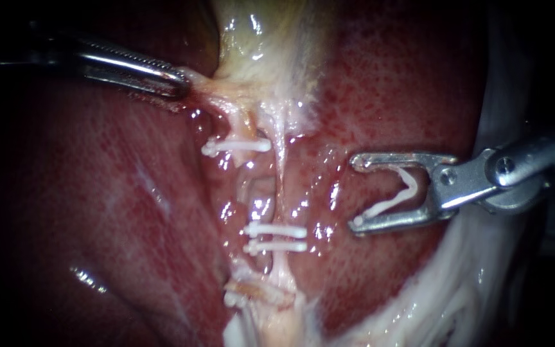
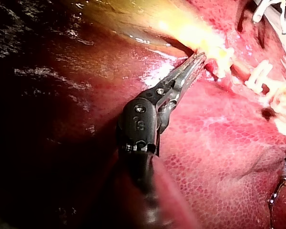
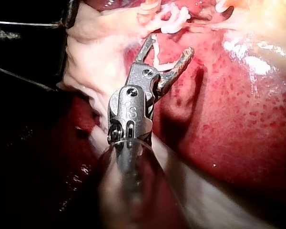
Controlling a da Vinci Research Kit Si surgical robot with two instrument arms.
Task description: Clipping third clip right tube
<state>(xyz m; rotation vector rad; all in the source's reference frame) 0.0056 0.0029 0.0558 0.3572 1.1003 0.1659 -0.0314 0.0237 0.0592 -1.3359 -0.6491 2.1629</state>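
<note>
Endoscope view: right instrument, jaws spread holding a clip, faces the upright central tube leftward; left instrument clamps gallbladder.

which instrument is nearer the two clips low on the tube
Right. The right instrument, carrying an open clip, sits just beside the paired clips; the left instrument grips the gallbladder above them.

I see the dark red, speckled liver surface filling most of the field, wet and glinting. The pale yellow, glistening gallbladder lies against it at the top. A white, filmy sheet of tissue runs along the liver's right edge.
</note>
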